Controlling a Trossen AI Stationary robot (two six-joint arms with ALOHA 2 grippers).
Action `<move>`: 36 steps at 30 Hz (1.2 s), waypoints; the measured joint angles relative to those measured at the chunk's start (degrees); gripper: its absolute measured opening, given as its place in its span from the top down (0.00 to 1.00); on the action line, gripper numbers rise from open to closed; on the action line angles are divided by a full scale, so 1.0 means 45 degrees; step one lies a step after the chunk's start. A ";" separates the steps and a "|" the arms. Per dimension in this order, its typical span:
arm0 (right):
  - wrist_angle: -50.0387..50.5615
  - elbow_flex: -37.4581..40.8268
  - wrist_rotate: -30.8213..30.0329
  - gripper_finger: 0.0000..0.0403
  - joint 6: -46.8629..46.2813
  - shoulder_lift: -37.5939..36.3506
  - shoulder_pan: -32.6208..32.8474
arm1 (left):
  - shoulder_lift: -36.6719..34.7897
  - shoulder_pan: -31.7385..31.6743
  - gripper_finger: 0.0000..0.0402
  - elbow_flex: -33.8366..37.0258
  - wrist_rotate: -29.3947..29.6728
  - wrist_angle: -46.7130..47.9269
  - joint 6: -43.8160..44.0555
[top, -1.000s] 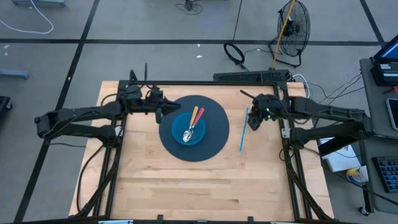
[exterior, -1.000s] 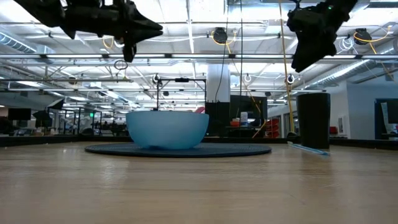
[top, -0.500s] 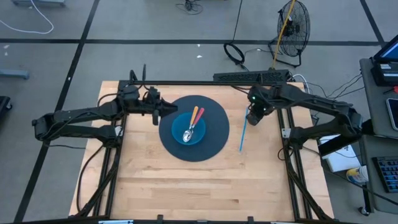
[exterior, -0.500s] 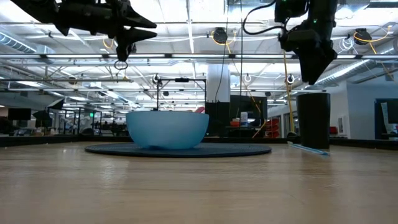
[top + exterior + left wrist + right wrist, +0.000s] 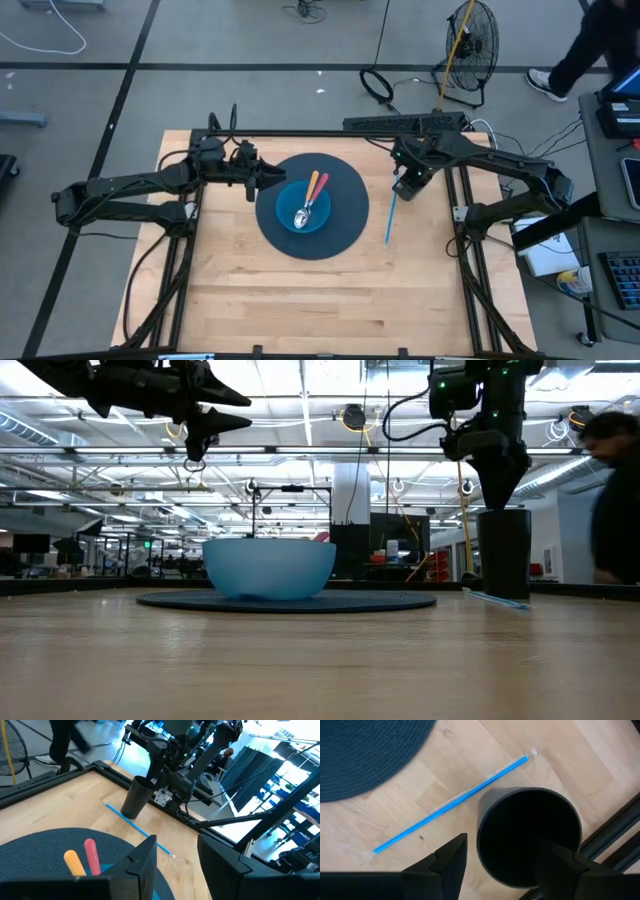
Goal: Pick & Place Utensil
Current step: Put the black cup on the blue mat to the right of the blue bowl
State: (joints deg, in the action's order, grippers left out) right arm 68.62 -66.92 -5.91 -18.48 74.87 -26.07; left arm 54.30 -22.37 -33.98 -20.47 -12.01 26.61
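A light blue bowl [image 5: 305, 212] stands on a round dark blue mat [image 5: 345, 235]. In it lie a metal spoon [image 5: 301, 217] and two utensil handles, orange [image 5: 75, 862] and pink [image 5: 91, 854], leaning on the rim. A blue straw [image 5: 390, 218] lies flat on the wood beside an upright black cup [image 5: 503, 555]. My left gripper [image 5: 262, 178] hovers open, nearly level, high over the mat's left edge. My right gripper [image 5: 502, 842] points down, open, just above the cup's mouth [image 5: 529, 835], one finger outside the rim, one over the opening.
A black rail [image 5: 400, 125] runs along the table's far edge, and the arms' frames flank both sides. A person [image 5: 615, 500] walks past beyond the far right corner. Bare wood [image 5: 320, 300] lies between the mat and the near edge.
My right gripper has swung toward the far edge and tipped from slanting to pointing almost straight down, sinking over the black cup. My left gripper has stayed in place and opened. A person has come into view at the far right.
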 joint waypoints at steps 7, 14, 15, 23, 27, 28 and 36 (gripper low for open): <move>-0.0072 0.0087 0.0005 0.53 0.0368 0.0523 -0.0343 | 0.0000 0.0000 0.63 0.0000 0.0000 0.0000 0.0028; -0.0441 0.1227 0.0017 0.59 0.0277 0.0569 -0.0480 | 0.0000 0.0000 0.63 0.0000 0.0010 0.0029 0.0064; -0.0522 0.1416 0.0029 0.61 0.0274 0.0546 -0.0480 | 0.0000 0.0000 0.63 0.0000 0.0008 0.0029 0.0063; -0.0886 0.1909 0.0044 0.73 -0.0020 0.0514 -0.0451 | 0.0000 0.0000 0.63 0.0000 0.0273 0.0073 0.0005; -0.0939 0.1909 0.0045 0.82 0.0028 0.0509 -0.0446 | 0.0000 0.0000 0.63 0.0000 0.0350 0.0073 -0.0039; -0.0925 0.1909 0.0044 0.84 0.0045 0.0509 -0.0446 | 0.0000 0.0000 0.63 0.0000 0.0350 0.0073 -0.0041; -0.0914 0.1909 0.0049 0.99 0.0175 0.0509 -0.0441 | 0.0000 0.0000 0.63 0.0000 0.0350 0.0073 -0.0144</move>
State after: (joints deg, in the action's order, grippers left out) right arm 64.51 -58.33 -5.69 -17.69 77.17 -28.05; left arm 54.30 -22.37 -33.98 -18.90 -11.68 25.96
